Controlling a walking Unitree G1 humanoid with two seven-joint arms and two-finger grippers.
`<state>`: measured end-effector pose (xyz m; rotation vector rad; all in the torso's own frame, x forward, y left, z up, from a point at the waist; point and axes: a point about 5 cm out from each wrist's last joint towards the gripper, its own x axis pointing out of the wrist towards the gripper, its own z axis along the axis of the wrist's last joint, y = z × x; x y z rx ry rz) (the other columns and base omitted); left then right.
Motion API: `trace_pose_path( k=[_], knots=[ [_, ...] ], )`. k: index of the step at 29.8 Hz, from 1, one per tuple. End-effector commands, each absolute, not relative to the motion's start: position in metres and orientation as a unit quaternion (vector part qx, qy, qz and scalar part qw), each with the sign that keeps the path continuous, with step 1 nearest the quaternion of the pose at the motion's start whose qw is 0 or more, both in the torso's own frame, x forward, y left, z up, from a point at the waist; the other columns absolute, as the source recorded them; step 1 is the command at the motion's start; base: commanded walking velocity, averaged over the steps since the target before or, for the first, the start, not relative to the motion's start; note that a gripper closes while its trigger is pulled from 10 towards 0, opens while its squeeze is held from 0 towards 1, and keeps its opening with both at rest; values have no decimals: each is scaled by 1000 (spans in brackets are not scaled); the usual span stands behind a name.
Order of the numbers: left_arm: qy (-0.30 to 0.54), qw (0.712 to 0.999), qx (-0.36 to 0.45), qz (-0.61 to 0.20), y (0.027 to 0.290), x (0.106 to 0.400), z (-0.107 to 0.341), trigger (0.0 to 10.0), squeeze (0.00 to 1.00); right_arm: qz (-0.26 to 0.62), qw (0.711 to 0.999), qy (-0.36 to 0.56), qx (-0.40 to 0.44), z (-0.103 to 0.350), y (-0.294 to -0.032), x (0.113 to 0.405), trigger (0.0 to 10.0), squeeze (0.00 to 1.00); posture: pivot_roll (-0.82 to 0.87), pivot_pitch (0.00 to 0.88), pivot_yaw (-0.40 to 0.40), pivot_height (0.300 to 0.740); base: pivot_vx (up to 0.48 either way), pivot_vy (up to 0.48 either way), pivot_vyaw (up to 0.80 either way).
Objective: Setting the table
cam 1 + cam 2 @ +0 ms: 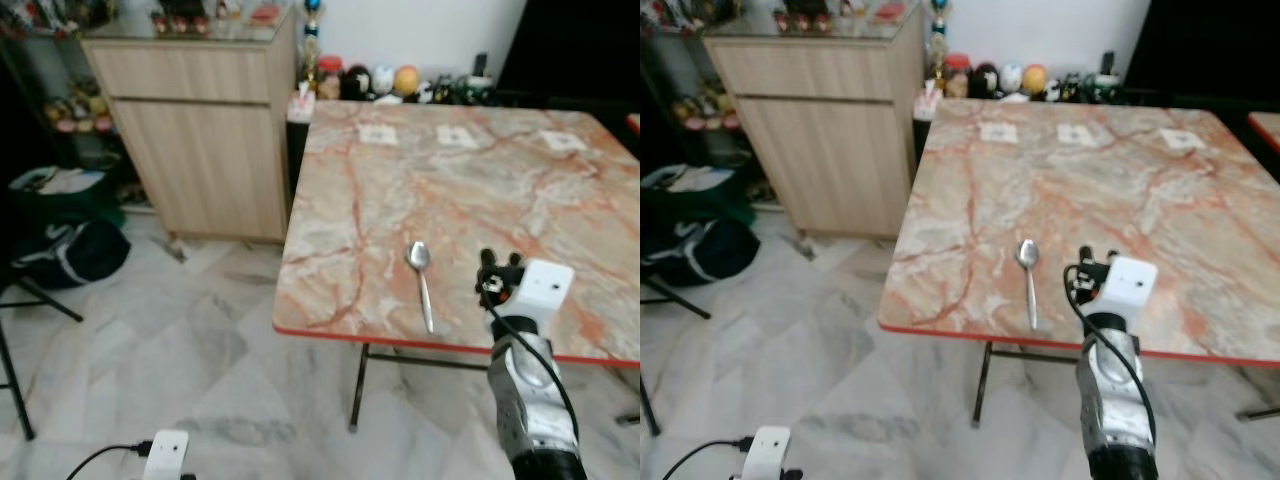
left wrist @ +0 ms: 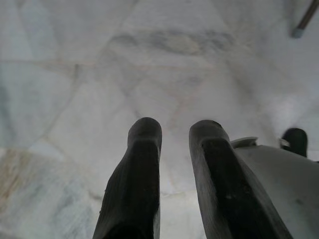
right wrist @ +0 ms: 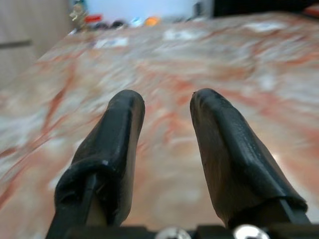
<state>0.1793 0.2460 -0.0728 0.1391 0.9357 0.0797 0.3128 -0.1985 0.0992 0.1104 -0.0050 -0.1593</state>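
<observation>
nearest the camera, the left gripper (image 2: pixel 172 149) is seen hanging low over the pale marble floor (image 1: pixel 150 350), its two black fingers (image 2: pixel 137 179) held a little apart with nothing between them; floor tile is seen through the gap. a black cable is plugged into the white wrist housing at the bottom edge of the left eye view.

the right gripper (image 3: pixel 167 124) is raised at the near edge of the table (image 1: pixel 480 170), just over the red-trimmed rim. its fingers (image 3: pixel 224 144) are spread with a plain gap, and only the blurred tabletop is seen beyond them; nothing is pinched. a black cable is looped along the silver forearm below the white wrist block.

the spoon (image 1: pixel 421 280) is laid flat on the table near its front edge, just to the left of the right gripper and apart from it. its bowl is turned toward the far side and its handle is pointed back toward the near rim.

the tabletop is patterned in orange and white marble veining. three small white squares (image 1: pixel 456 136) are set in a row toward the far edge, well apart from the spoon.

to the left of the table, a light wooden cabinet (image 1: pixel 200 140) is stood against the wall, with small items on its glass top. a dark bag (image 1: pixel 75 250) is rested on the floor further left. behind the table's far left corner, a cluster of jars and small figurines (image 1: pixel 370 82) is lined along the wall.
</observation>
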Motion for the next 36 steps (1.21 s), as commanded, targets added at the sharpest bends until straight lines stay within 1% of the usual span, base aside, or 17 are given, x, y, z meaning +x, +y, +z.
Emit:
trace_pose_path(
  k=[1, 2, 3, 7, 12, 13, 14, 18, 24, 31, 36],
  knots=[
    [458, 885, 69, 38, 246, 177, -74, 10000, 0, -62, 996, 16, 62, 95, -194, 318, 10000, 0, 66, 0, -12, 740, 0, 0, 0],
    [458, 885, 69, 38, 246, 177, -74, 10000, 0, -53, 997, 18, 62, 94, -192, 319, 10000, 525, 66, 0, -12, 740, 0, 0, 0],
    [457, 886, 69, 38, 245, 178, -74, 10000, 0, -41, 997, 23, 68, 93, -188, 321, 10000, 1000, 67, 0, -11, 740, 0, 0, 0],
    [456, 887, 68, 36, 244, 179, -74, 10000, 0, -24, 996, 54, 65, 83, -179, 327, 10000, 1000, 69, 0, -9, 740, 0, 0, 0],
    [453, 888, 67, 35, 242, 181, -73, 10000, 0, -34, 992, 102, 73, 74, -169, 341, 10000, 1000, 78, 2, -7, 740, 0, 0, 0],
    [453, 888, 67, 35, 243, 181, -73, 10000, 0, -30, 992, 104, 72, 75, -166, 344, 10000, 749, 78, 4, -7, 740, 0, 0, 0],
    [453, 889, 67, 36, 243, 181, -73, 10000, 0, -26, 992, 105, 69, 76, -163, 347, 10000, 12, 79, 5, -8, 740, 0, 0, 0],
    [450, 890, 65, 38, 243, 183, -72, 10000, 0, -30, 991, 105, 71, 82, -159, 355, 10000, 0, 83, 6, -9, 740, 0, 0, 0],
    [448, 891, 66, 37, 241, 185, -72, 10000, 0, -60, 990, 95, 80, 88, -166, 361, 10000, 0, 83, 6, -9, 740, 0, 0, 0],
    [448, 891, 66, 33, 239, 185, -72, 10000, 0, -78, 987, 109, 87, 83, -178, 359, 10000, 0, 80, 2, -10, 740, 0, 0, 0],
    [448, 891, 66, 32, 239, 185, -72, 10000, 0, -81, 986, 119, 86, 80, -181, 359, 10000, 0, 79, 2, -10, 740, 0, 0, 0]
  ],
)
